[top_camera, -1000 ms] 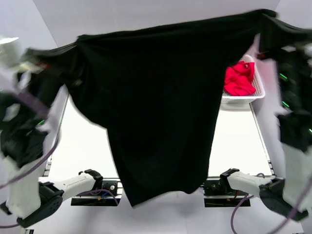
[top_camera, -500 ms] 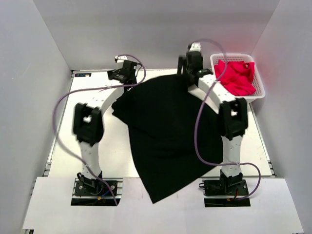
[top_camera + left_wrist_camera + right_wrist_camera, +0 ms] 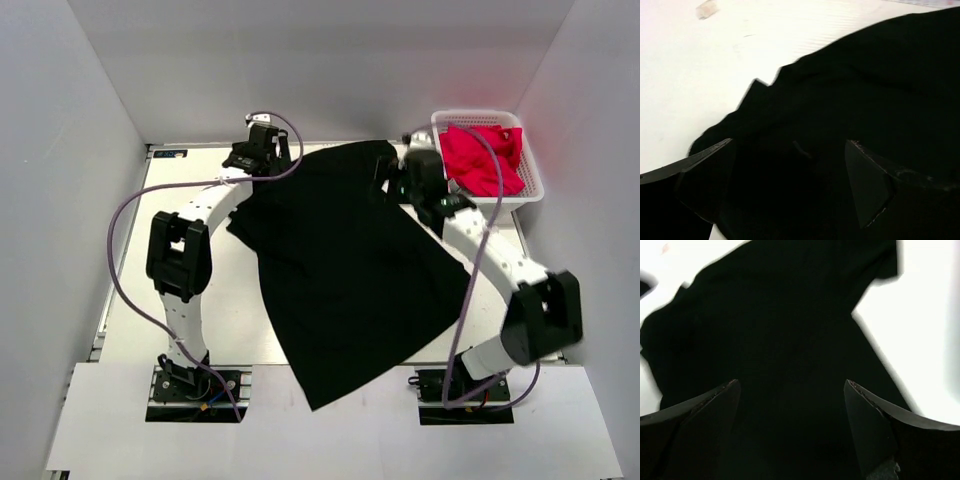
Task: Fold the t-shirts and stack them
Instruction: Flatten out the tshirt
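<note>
**Black shirt down on the bench, both tools let go**

The bench (image 3: pixel 200 300) now carries the black t-shirt (image 3: pixel 340 270); a second ago I had it hanging in the air, stretched wide between my two arms, and half a second ago it had just landed with both arms at the far edge. Now it lies as a long slanted panel; its shoulders are at the far edge between my tools, its body runs toward the near side, and its hem corner hangs over the near edge between my bases. The left sleeve looks bunched rather than flat, judging by the ragged edge in the left wrist view. The basket (image 3: pixel 538 192) sits at the far right corner with the pinkish-red t-shirts (image 3: pixel 482 158) heaped inside; it has not moved.

My left tool (image 3: pixel 789 141) hovers at the far left shoulder, fingers spread apart with cloth below them and nothing pinched. My right tool (image 3: pixel 791 381) has swung inward toward the middle; its fingers also stand wide over the black cloth, holding nothing.

I judge the spreading step to be over and the folding not begun. The skewed lie and the overhang suggest I should straighten the cloth, or at least flatten that sleeve, before the first fold; otherwise the fold may come out crooked.
</note>
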Controlling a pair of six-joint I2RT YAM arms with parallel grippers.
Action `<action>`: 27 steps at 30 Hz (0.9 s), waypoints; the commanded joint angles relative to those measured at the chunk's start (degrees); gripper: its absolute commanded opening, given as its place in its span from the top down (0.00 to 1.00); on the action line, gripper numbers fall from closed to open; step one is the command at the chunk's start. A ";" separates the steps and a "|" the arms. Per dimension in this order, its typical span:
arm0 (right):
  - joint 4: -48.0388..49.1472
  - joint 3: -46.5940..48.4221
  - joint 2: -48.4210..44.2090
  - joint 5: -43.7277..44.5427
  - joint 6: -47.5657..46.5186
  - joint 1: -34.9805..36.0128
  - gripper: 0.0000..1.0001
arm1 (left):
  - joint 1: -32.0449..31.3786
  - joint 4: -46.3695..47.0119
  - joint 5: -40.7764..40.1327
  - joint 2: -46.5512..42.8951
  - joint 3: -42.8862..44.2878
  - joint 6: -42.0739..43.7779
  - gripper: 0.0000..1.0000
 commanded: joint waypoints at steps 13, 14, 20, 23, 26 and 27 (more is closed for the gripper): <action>-3.58 -36.06 -17.53 -9.13 14.80 3.26 0.10 | -0.14 0.26 3.78 12.22 0.68 -2.72 0.00; -3.49 -35.89 -17.00 -8.70 14.71 3.43 0.10 | 0.38 0.26 1.94 11.61 -1.26 -4.12 0.00; -5.68 -29.21 -2.42 -1.84 12.96 2.82 0.10 | 0.39 -8.87 -7.90 1.42 -16.81 -15.45 0.00; -8.58 -23.50 6.98 3.52 12.87 2.47 0.10 | 0.39 -10.81 -8.02 -6.20 -27.53 -22.40 0.00; -11.31 -14.12 15.70 5.72 11.82 1.59 0.10 | -0.40 -13.18 -6.17 -13.52 -35.47 -27.34 0.00; -11.31 -12.61 18.49 5.46 11.37 1.15 0.10 | -1.01 -13.97 -6.17 -15.10 -37.04 -28.82 0.00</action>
